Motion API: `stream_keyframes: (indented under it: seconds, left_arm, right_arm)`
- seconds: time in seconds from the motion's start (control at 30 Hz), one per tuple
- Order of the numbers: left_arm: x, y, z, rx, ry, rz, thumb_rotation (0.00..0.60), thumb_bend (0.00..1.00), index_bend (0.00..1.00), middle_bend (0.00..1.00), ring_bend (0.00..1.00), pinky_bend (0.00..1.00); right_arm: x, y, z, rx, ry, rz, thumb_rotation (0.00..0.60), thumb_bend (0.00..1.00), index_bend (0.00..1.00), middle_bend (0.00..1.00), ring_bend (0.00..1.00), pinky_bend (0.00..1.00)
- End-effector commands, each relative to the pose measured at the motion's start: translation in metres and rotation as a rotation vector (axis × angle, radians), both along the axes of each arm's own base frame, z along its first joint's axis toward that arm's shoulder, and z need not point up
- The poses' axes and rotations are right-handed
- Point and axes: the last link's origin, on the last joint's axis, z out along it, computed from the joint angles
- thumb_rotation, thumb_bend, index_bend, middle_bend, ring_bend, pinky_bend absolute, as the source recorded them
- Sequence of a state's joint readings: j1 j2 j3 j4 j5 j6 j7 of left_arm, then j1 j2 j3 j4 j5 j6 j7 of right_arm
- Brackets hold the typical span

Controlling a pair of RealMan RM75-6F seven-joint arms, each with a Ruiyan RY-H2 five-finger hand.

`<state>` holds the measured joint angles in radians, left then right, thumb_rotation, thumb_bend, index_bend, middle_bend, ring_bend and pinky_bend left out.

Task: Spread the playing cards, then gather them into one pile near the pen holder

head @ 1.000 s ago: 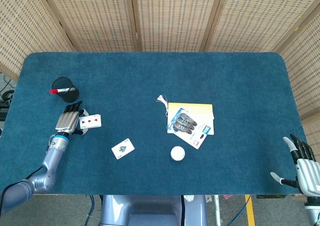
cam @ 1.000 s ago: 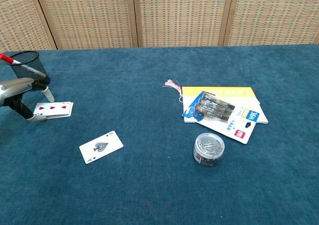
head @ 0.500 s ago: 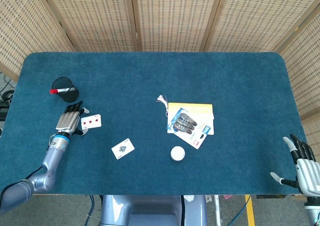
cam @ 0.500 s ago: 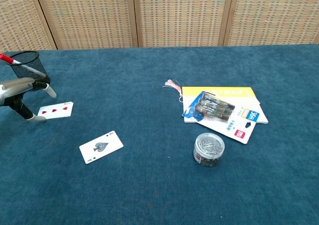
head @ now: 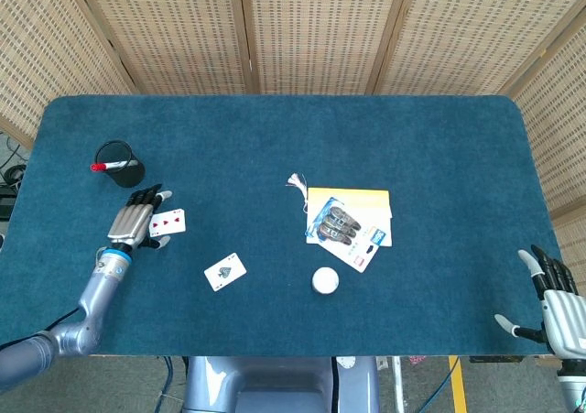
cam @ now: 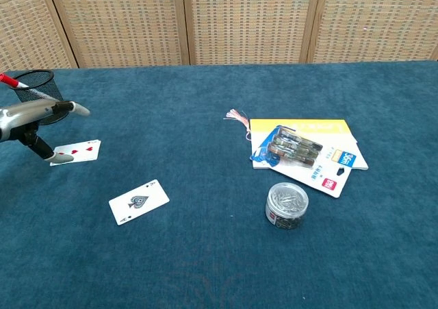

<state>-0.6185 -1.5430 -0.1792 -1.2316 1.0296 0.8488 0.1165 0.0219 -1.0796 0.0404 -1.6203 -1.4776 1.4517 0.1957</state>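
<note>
A small pile of cards with a red hearts card on top (head: 168, 222) (cam: 77, 150) lies just in front of the black mesh pen holder (head: 119, 164) (cam: 34, 90), which holds a red-capped pen. The ace of spades (head: 224, 271) (cam: 139, 201) lies alone nearer the front edge. My left hand (head: 137, 217) (cam: 37, 114) hovers at the left side of the hearts pile with its fingers stretched out and raised; only the thumb reaches down to the pile's left corner. My right hand (head: 552, 298) stays open, holding nothing, at the table's front right corner, out of the chest view.
Mid-table lie a yellow notebook (head: 362, 199) (cam: 308, 127) with a tassel and a pack of clips (head: 337, 222) (cam: 289, 148) on a white-and-blue card (cam: 333, 172). A round tin of paper clips (head: 325, 280) (cam: 287, 205) stands in front of them.
My left hand's fingers have lifted off the hearts pile and straightened, and the hand has edged slightly right. The right hand and the ace have not moved.
</note>
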Motion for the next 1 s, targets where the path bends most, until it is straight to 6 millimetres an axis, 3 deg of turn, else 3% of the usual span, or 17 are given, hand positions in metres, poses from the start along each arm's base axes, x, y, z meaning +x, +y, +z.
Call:
stream_keyframes:
  seconds: [0.03, 0.23, 0.63, 1.0]
  left_arm:
    - [0.03, -0.02, 0.003, -0.052, -0.057, -0.089, 0.6, 0.27, 0.11, 0.0, 0.0, 0.0]
    - [0.06, -0.042, -0.012, -0.171, -0.154, -0.134, 0.6, 0.27, 0.11, 0.0, 0.0, 0.0]
    - [0.078, -0.056, -0.041, -0.212, -0.115, -0.123, 0.6, 0.26, 0.11, 0.0, 0.0, 0.0]
    - [0.092, -0.071, -0.052, -0.301, -0.207, -0.098, 0.6, 0.27, 0.11, 0.0, 0.0, 0.0]
  right_arm:
    - [0.0, 0.0, 0.0, -0.001, 0.0, 0.001, 0.6, 0.16, 0.06, 0.0, 0.0, 0.0]
    - [0.0, 0.0, 0.0, -0.001, -0.002, 0.001, 0.6, 0.16, 0.06, 0.0, 0.0, 0.0]
    - [0.0, 0.0, 0.0, 0.002, -0.004, 0.001, 0.6, 0.16, 0.06, 0.0, 0.0, 0.0]
    - [-0.001, 0.0, 0.001, 0.004, -0.009, 0.0, 0.6, 0.16, 0.06, 0.0, 0.0, 0.0]
